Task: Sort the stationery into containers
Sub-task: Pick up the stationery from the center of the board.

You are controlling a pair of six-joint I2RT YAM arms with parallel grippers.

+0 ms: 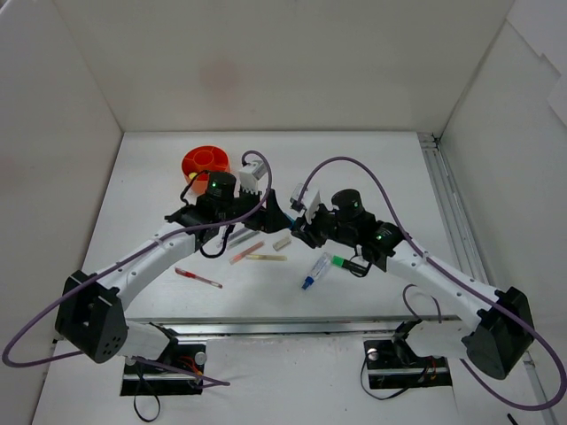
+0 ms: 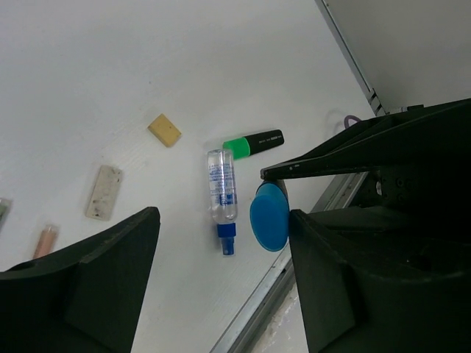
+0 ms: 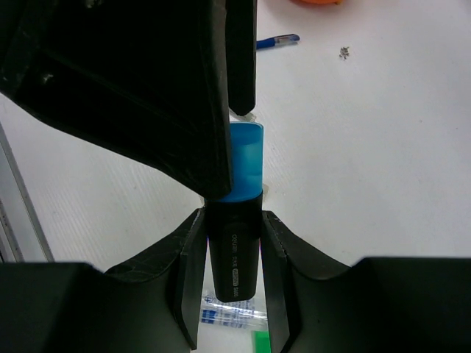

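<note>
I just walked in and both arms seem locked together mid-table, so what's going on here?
The right hand grips a black highlighter with a blue cap by its barrel, above the white table. The left hand sits open around the cap end without clamping it, which looks like a handover. A clear blue-capped tube lies loose below, and the round orange plastic organizer stands far left.

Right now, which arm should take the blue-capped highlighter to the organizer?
Left. Left fingers straddle the highlighter cap, and the orange organizer sits on its side; the right fingers grip the barrel, farther away.
</note>
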